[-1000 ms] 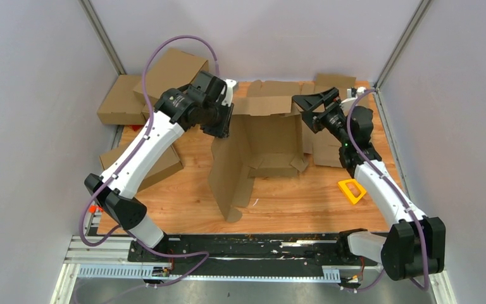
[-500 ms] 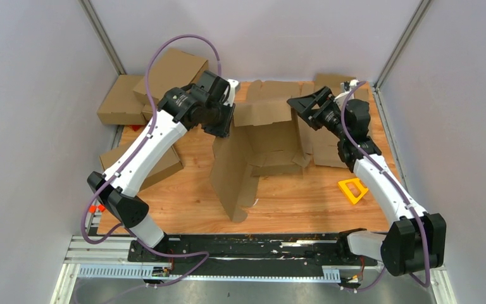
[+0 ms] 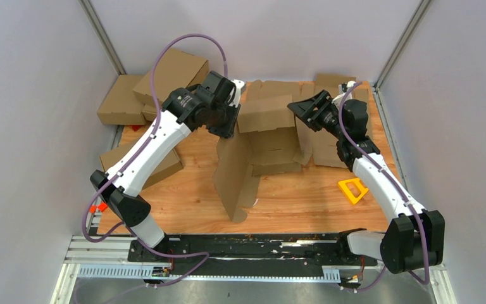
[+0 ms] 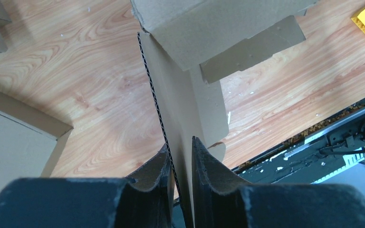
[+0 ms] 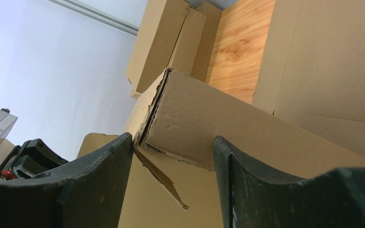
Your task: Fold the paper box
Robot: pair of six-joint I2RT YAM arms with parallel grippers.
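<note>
Mid-fold: left claw (image 4: 180,148) pinches paper box's (image 3: 267,115) upright wall, right claw (image 5: 172,140) apart astride top flap; next, close and crease.

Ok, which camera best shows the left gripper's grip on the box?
Left wrist: the left gripper pinches an upright panel of the paper box. The top view hides the pinch under the wrist; the right wrist view misses that grip.
</note>
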